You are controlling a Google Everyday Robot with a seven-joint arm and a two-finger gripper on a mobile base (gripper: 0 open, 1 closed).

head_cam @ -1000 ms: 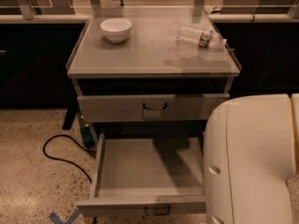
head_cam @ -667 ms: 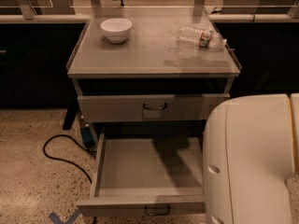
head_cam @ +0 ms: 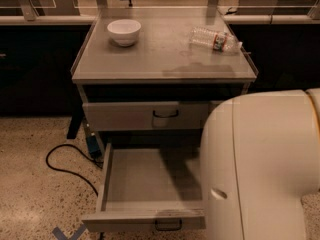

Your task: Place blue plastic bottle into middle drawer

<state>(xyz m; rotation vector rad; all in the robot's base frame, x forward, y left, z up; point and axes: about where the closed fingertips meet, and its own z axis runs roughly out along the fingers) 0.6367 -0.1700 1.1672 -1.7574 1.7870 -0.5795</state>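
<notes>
The middle drawer [head_cam: 145, 180] is pulled open low at the front of the grey cabinet. Its flat grey tray is bare where it shows, and its small dark wire handle [head_cam: 167, 226] is on the low front panel. The blue plastic bottle is out of view. My gripper is not in view either. Only my arm's large white housing [head_cam: 260, 169] shows at the right foreground, and it hides the drawer's right part.
A slim clear bottle with a red label [head_cam: 215, 39] lies on its side at the cabinet top's far right. A white bowl [head_cam: 124, 31] stands at the far left. A taller-faced grey drawer [head_cam: 145, 116] is shut above. A black cable [head_cam: 65, 159] lies on the floor to the left.
</notes>
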